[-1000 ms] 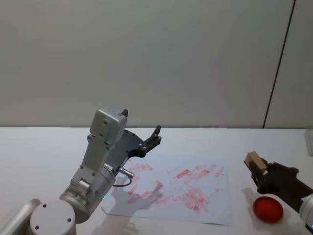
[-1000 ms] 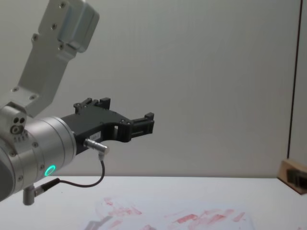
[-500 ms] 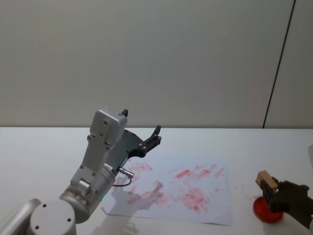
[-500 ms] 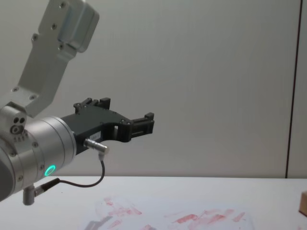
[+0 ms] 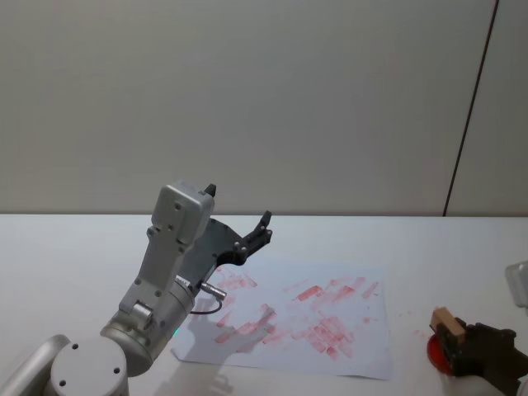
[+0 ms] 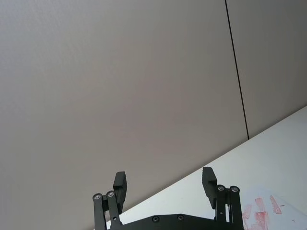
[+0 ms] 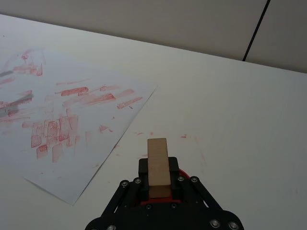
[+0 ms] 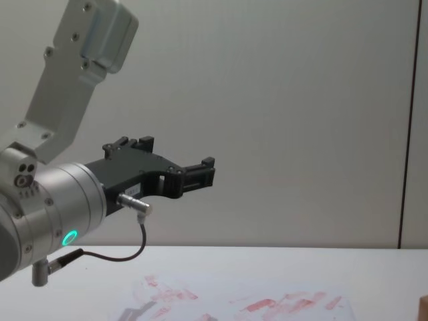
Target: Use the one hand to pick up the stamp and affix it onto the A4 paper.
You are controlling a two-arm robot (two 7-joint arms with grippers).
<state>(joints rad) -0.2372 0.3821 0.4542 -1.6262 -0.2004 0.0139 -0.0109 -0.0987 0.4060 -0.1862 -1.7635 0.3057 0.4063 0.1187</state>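
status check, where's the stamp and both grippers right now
Right gripper shut on the stamp, low over the red ink pad, right of the A4 paper. Left gripper open, parked raised above the paper's left side. Nothing in the way.

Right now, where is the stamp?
The stamp is clamped in the right tool, low on the robot's right, over the red ink pad, just off the A4 paper.

A white table (image 5: 74, 247) carries the A4 paper (image 5: 363, 346), smeared with red ink. Just off the paper's right corner, a red ink pad (image 5: 434, 353) sits on the tabletop.
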